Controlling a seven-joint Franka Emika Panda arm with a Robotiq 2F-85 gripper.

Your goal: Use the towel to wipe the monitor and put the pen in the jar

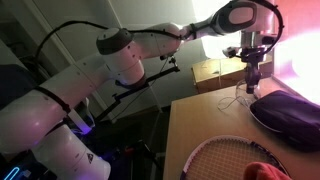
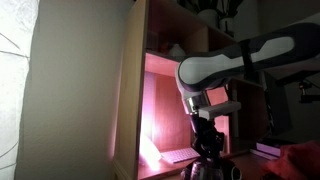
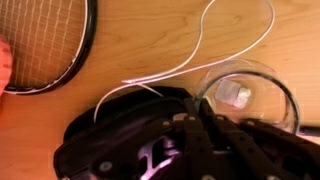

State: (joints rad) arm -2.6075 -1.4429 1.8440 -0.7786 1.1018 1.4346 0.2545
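- Close under the gripper (image 1: 256, 70): dark pouch (image 1: 285, 110), blocking a straight drop.
- Just beside it: jar (image 3: 243, 95) and looping white cable (image 3: 205, 45), tight.
- Farther off: racket (image 3: 45, 45); bare desk (image 3: 140, 35) between, open lane.
- Off to one side: glowing monitor (image 1: 300, 45), walling that way.

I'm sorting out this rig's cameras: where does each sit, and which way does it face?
Exterior view: beside the robot's base, looking along the arm toward the desk and racket.
Exterior view: low near the desk, facing the shut claw and forearm against a wooden shelf.
Wrist view: above the desk, looking down at racket and jar; dark claw parts at bottom.
Shared: racket, exterior and wrist.
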